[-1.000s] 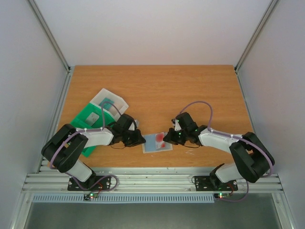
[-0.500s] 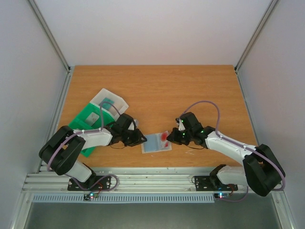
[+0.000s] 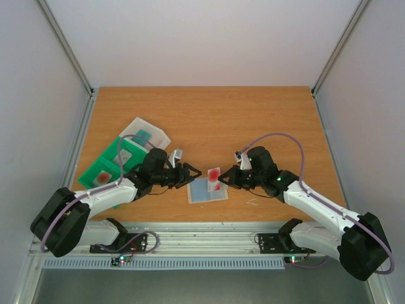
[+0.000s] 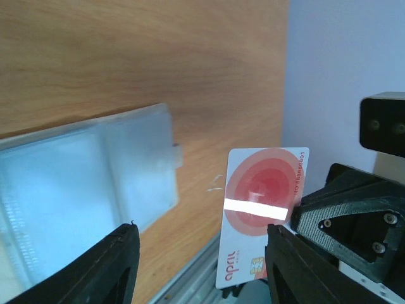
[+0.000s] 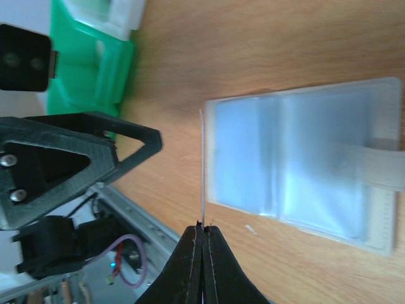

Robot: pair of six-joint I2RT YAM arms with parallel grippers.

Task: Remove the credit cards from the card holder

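Observation:
The card holder (image 3: 207,189) lies flat on the table near the front edge, a pale translucent sleeve; it also shows in the left wrist view (image 4: 82,190) and the right wrist view (image 5: 304,164). My right gripper (image 3: 228,180) is shut on a red-and-white credit card (image 3: 215,175), holding it upright above the holder's far right edge. The card faces the left wrist camera (image 4: 266,215) and shows edge-on in the right wrist view (image 5: 202,164) above the shut jaws (image 5: 204,231). My left gripper (image 3: 190,173) is open and empty, left of the holder, with the card between its fingers (image 4: 107,266) in its own view.
A green compartmented tray (image 3: 111,166) with cards in it lies at the left, and a clear plastic box (image 3: 147,133) sits at its far end. The metal rail (image 3: 202,237) runs along the table's front edge.
The right gripper has drawn the red card out of the holder and raised it. The left gripper has let go at the holder's left edge, opened and lifted; the left arm has swung back.

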